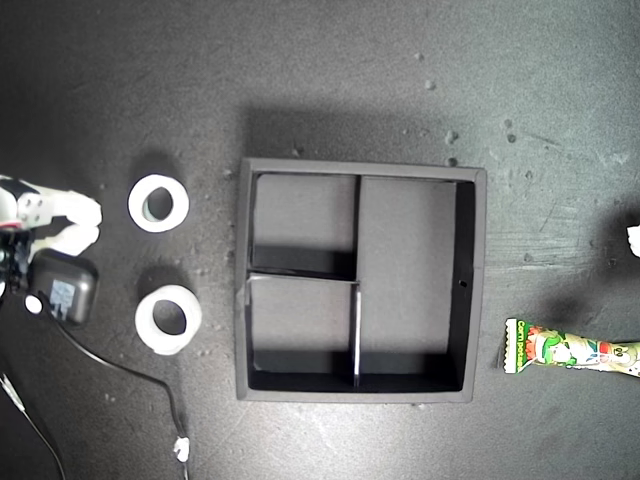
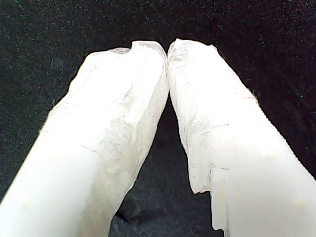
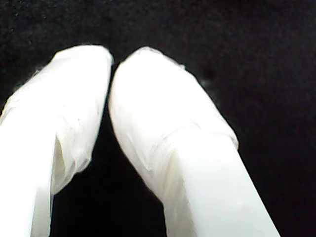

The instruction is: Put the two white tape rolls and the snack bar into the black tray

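Note:
The black tray (image 1: 478, 290) sits mid-table in the exterior view, with nothing in its compartments. Two white tape rolls lie flat on the mat toward the exterior view's left of the tray, one (image 1: 136, 205) farther back and one (image 1: 190, 318) nearer. The snack bar (image 1: 570, 352) lies at the exterior view's right edge, partly cut off. My first gripper (image 2: 168, 49) is shut with its tips touching over bare black mat. My second gripper (image 3: 112, 61) is shut too, holding nothing. An arm's white fingers (image 1: 75, 222) show at the exterior view's left edge, beside the rolls; which arm it is cannot be told.
A black box (image 1: 65, 285) on that arm trails a thin cable (image 1: 130, 370) across the mat toward the front. A small white piece (image 1: 633, 240) shows at the exterior view's right edge. Light crumbs dot the dark mat.

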You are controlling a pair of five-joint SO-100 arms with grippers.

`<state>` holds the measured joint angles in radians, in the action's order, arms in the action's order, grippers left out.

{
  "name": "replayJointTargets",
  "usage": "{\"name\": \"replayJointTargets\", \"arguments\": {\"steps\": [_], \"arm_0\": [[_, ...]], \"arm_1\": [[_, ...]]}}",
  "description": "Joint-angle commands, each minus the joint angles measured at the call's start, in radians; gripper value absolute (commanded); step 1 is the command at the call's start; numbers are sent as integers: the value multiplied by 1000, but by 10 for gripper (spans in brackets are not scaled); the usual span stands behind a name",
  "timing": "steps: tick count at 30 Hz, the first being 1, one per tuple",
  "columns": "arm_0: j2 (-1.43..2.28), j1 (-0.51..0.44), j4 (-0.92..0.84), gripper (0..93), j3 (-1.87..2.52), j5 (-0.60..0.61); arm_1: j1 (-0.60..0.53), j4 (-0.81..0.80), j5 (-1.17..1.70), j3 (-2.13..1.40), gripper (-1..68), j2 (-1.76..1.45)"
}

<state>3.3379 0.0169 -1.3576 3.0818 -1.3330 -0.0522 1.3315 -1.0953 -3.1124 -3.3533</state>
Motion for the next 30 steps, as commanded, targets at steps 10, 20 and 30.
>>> {"name": "replayJointTargets", "arguments": {"steps": [10,20,30], "arm_0": [[51,-9,-37,2,57,6],[51,-9,-37,2,57,6],[51,21,-29,2,57,-3]], "arm_1": [[-3,9,0,-12,1,5],[8,9,0,-12,1,5],[87,-83,-112,-12,76,3]]}}
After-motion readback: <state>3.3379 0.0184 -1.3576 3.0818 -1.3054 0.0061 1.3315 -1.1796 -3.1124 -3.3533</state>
